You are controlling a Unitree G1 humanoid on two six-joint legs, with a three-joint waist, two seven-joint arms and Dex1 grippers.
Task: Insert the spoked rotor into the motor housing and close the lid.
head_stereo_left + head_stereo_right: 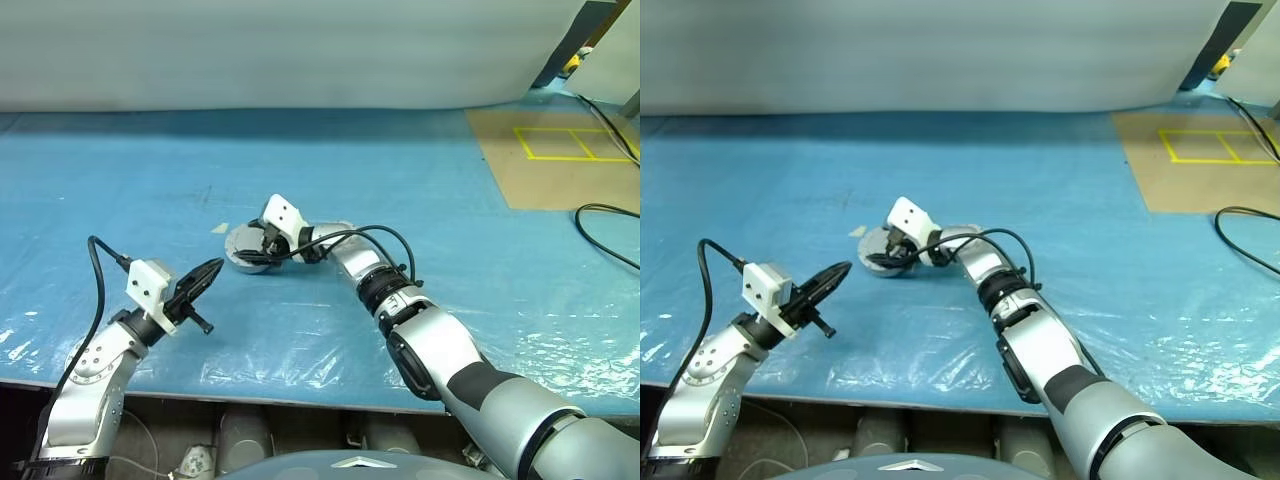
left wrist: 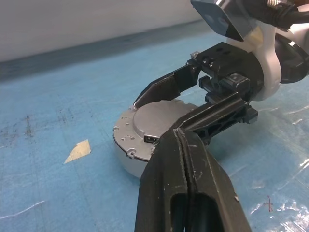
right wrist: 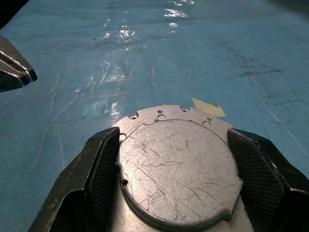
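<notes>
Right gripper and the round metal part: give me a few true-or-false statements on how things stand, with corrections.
1. The right gripper has one finger on each side of the lid. True.
2. The left gripper holds the lid. False: it is shut and empty, off to the side.
3. A scrap of tape lies on the blue sheet beside the part. True.
4. The lid's top face is scratched. True.
5. The lid hangs in the air. False: it rests on the motor housing.
</notes>
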